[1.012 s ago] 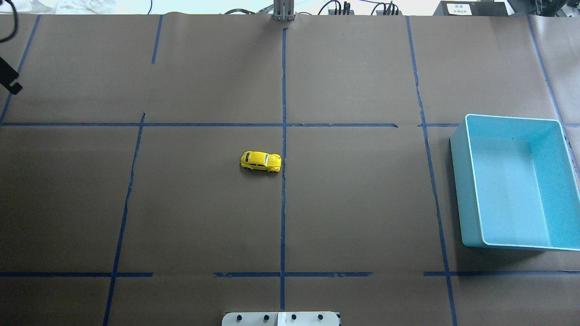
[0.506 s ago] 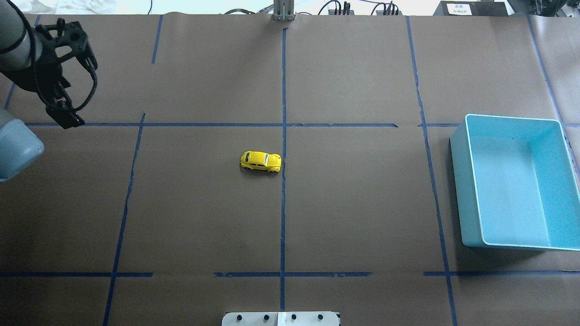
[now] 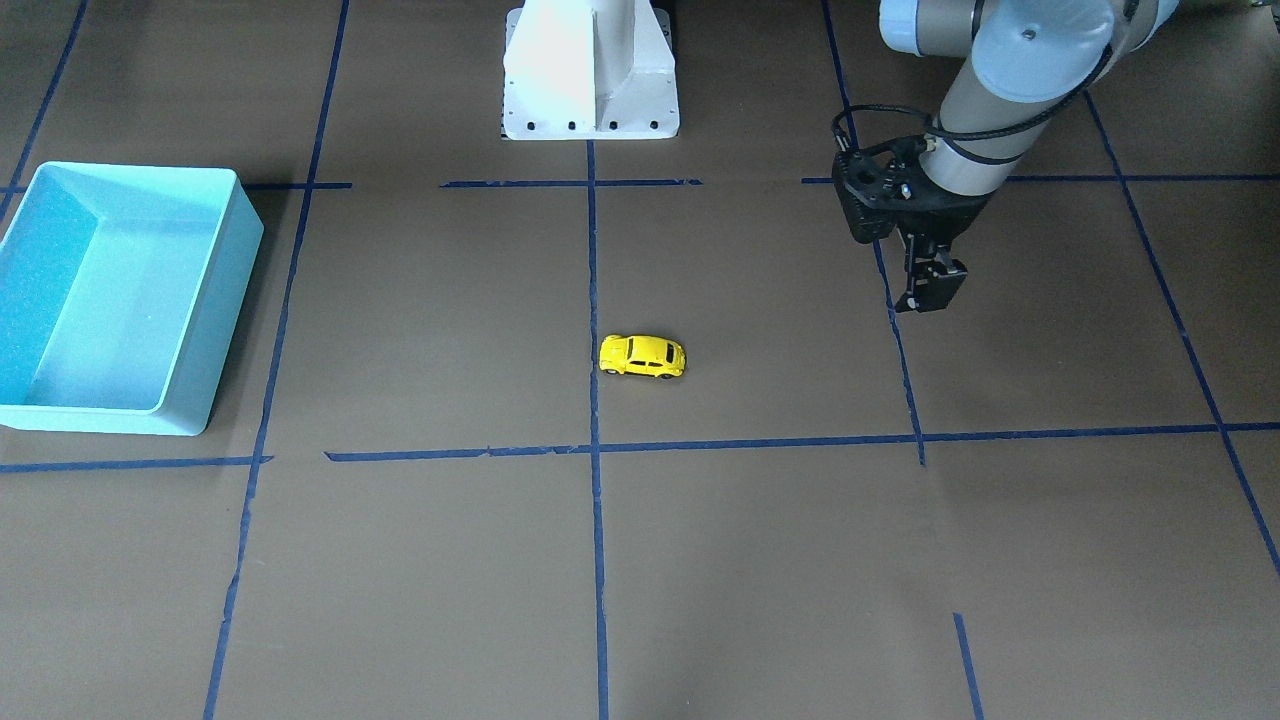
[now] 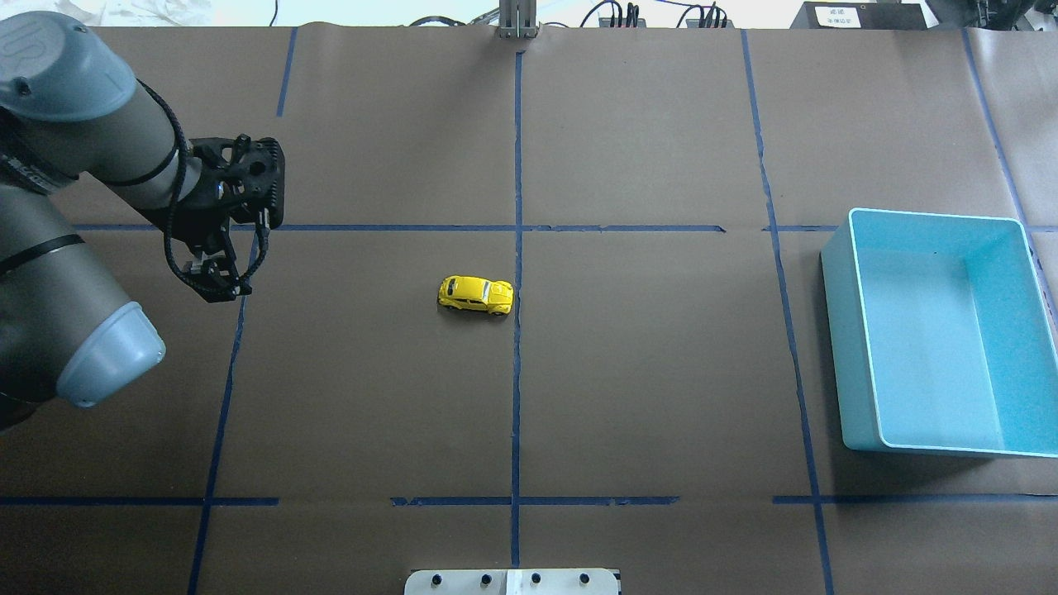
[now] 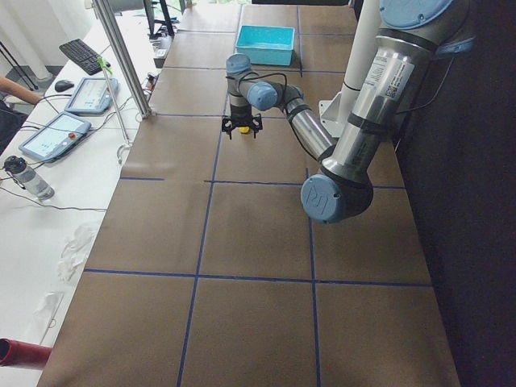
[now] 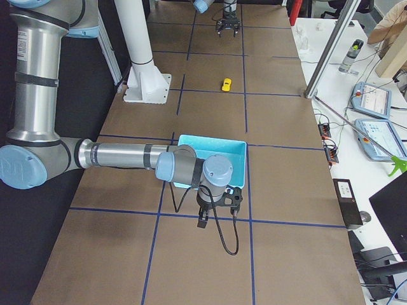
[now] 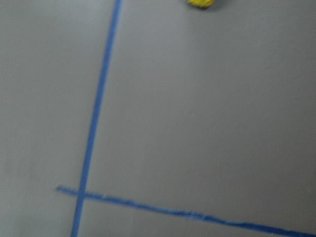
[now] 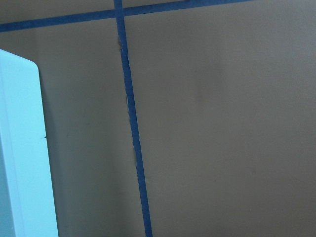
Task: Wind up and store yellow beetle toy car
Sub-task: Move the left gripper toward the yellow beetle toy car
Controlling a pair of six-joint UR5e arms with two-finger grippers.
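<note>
Moved: left gripper (image 4: 213, 285) has swung in from the far 10 o'clock corner of the table (image 4: 661, 372) toward the middle since half a second ago; car and bin lie where they did.
Clock: read on the overhead view, 12 o'clock pointing away from the robot.
Count: one car (image 4: 475, 295), one bin (image 4: 836, 347), two grippers.
Car: on its wheels near the table's middle, its long side running 9 to 3 o'clock, its 3 o'clock end touching the centre tape line (image 4: 517, 397). Nothing touches it. It shows as a yellow blur at the top edge of the left wrist view.
Bin: turquoise, open-topped, at 3 o'clock from the car and well apart from it, away from the table's edge. Its floor is in full view, and the car stands outside it.
Left gripper: at 9 o'clock from the car, well apart from it, above the table and pointing down. The side views show its fingers spread, and it holds and touches nothing.
Right gripper (image 6: 203, 219): just beside the bin on its 3 o'clock side, pointing down. It shows in the right side view only; its fingers are spread and it holds nothing.
</note>
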